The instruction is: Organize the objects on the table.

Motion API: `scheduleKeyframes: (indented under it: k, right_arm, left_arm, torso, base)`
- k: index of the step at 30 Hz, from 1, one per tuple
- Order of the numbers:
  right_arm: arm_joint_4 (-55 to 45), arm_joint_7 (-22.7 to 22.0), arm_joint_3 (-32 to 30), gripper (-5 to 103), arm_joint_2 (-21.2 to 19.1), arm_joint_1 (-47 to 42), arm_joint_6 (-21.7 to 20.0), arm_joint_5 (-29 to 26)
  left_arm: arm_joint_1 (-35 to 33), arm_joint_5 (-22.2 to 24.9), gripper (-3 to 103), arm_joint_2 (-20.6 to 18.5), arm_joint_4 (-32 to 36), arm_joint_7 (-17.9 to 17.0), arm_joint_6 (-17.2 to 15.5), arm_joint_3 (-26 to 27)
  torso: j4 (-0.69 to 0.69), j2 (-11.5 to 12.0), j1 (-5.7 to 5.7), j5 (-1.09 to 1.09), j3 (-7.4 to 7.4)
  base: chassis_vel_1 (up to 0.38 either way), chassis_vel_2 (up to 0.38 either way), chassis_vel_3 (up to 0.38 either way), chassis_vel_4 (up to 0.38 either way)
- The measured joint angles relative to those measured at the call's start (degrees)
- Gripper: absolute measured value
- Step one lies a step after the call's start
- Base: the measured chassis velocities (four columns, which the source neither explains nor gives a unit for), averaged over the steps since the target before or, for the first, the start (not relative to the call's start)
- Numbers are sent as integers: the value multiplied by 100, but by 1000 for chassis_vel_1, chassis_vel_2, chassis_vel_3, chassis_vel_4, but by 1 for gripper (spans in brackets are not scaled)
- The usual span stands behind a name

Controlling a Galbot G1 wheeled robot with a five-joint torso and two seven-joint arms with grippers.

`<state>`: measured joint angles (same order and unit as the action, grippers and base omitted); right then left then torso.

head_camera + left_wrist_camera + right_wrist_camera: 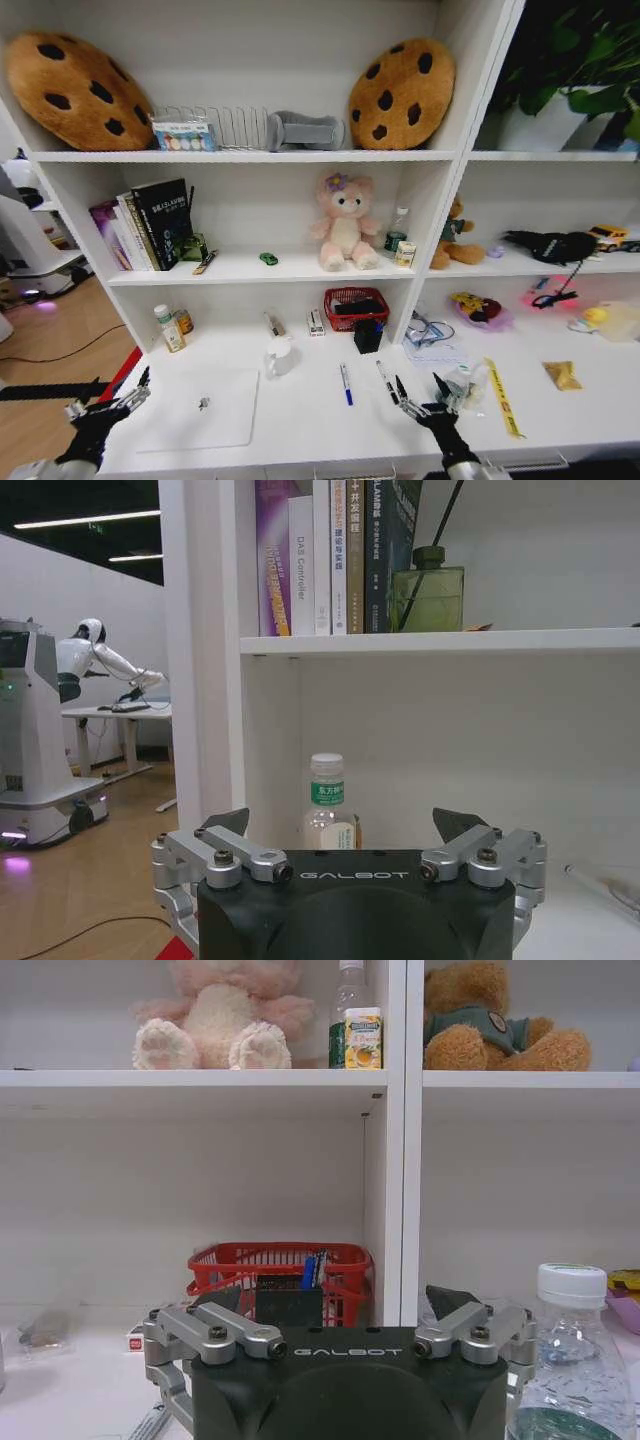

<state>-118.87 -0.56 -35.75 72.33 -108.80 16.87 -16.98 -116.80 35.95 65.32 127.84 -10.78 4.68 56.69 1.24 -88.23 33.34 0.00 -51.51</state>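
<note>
White desk (300, 420) and shelving faced us: our left gripper (110, 398) and right gripper (420, 395), both released and empty, hovered at the front edge. Laptop (200, 410) lay front-left, pens (346, 383) mid-desk, bottle (168, 328) rear-left. We judged sorting unstarted; next, reach for something.

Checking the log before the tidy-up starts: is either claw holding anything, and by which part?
Nothing is held. The left claw and the right claw both hang open and empty over the long white desk.
</note>
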Motion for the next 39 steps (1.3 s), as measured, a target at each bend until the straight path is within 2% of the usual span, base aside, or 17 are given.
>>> scheduleKeyframes:
  k: [18, 21, 22, 24, 26, 27, 29, 30, 32, 34, 35, 37, 38, 39]
  right_arm:
    - [14, -11, 62, 100, 23, 5, -4, 175]
    - [52, -76, 225, 100, -101, 68, -25, 687]
    - [52, -76, 225, 100, -101, 68, -25, 687]
    - [-13, -129, 368, 100, -167, 154, -238, 874]
    - [-197, -309, 641, 100, -232, 352, -774, 890]
    - [-197, -309, 641, 100, -232, 352, -774, 890]
    - [-427, -667, 938, 100, -387, 614, -1620, 738]
    - [-427, -667, 938, 100, -387, 614, -1620, 738]
    - [-598, -1034, 1160, 100, -582, 845, -2337, 345]
    - [-767, -1446, 1387, 100, -950, 1210, -3047, -437]
    - [-767, -1446, 1387, 100, -950, 1210, -3047, -437]
    - [-866, -1715, 1579, 100, -1238, 1605, -3587, -1118]
    - [-866, -1715, 1579, 100, -1238, 1605, -3587, -1118]
    - [-884, -1829, 1685, 100, -1320, 1806, -3808, -1323]
  left_arm:
    - [0, 0, 100, 0, 0, 0, 0, 0]
    - [0, 0, 100, 0, 0, 0, 0, 0]
    - [0, 0, 100, 0, 0, 0, 0, 0]
    - [0, 0, 100, 0, 0, 0, 0, 0]
    - [0, 0, 100, 0, 0, 0, 0, 0]
    - [0, 0, 100, 0, 0, 0, 0, 0]
    - [0, 0, 100, 0, 0, 0, 0, 0]
    - [0, 0, 100, 0, 0, 0, 0, 0]
    - [0, 0, 100, 0, 0, 0, 0, 0]
    - [0, 0, 100, 0, 0, 0, 0, 0]
    - [0, 0, 100, 0, 0, 0, 0, 0]
    - [0, 0, 100, 0, 0, 1, 0, 0]
    - [0, 0, 100, 0, 0, 1, 0, 0]
    - [0, 0, 100, 0, 0, 0, 0, 0]
  torso:
    - [-1, 0, 0, 0, 0]
    - [1, 0, 0, 2, 0]
    - [1, 0, 0, 2, 0]
    - [0, 0, 0, 0, 0]
    - [-1, 0, 0, 0, 0]
    - [-1, 0, 0, 0, 0]
    - [-2, 0, 0, 0, 0]
    - [-2, 0, 0, 0, 0]
    - [0, 0, 0, 1, 0]
    - [0, 0, 0, 0, -1]
    - [0, 0, 0, 0, -1]
    - [0, 0, 0, 1, -1]
    - [0, 0, 0, 1, -1]
    - [-1, 0, 0, 0, -1]
  base:
    - [-26, -26, 26, 27]
    - [-33, -32, 35, 23]
    - [0, 0, 0, 0]
    - [0, 0, 0, 0]
    - [0, 0, 0, 0]
    - [0, 0, 0, 0]
    - [0, 0, 0, 0]
    - [0, 0, 0, 0]
    - [0, 0, 0, 0]
    - [0, 0, 0, 0]
    - [0, 0, 0, 0]
    - [0, 0, 0, 0]
    - [0, 0, 0, 0]
    - [0, 0, 0, 0]
